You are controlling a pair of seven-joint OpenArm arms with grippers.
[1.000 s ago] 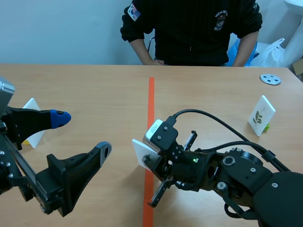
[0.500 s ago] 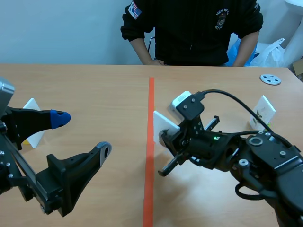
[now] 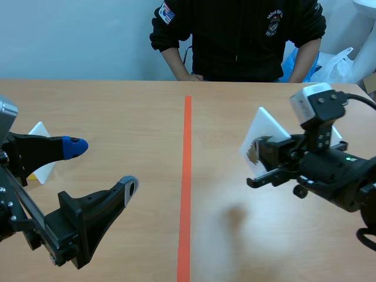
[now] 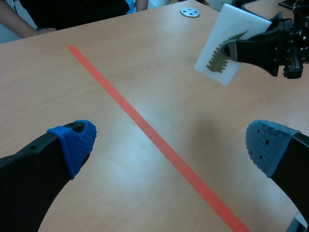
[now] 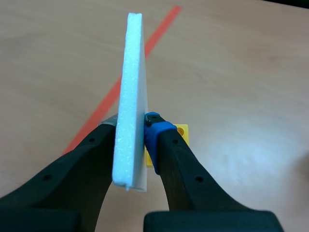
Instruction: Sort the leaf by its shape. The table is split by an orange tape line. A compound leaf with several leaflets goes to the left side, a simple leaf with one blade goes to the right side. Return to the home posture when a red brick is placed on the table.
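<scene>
The right pincer (image 5: 131,126) is clamped on a white foam card (image 3: 264,126), thin edge squeezed between its pads, and it's up in the air. The card hangs clear of the bench (image 3: 117,111), over the right half, well apart from the orange tape line (image 3: 186,176). The printed leaf (image 4: 223,54) looks feathery, with many small leaflets along a stem, so by the rule it reads as compound and belongs on the left. That makes the job mid-carry: picked up, not yet set down, and on the wrong side for now. The left pincer (image 4: 170,145) waits low over its own half, fingers spread wide, nothing in them. Another white card (image 3: 39,130) already stands on the left. No red brick in sight, so no homing call yet.
</scene>
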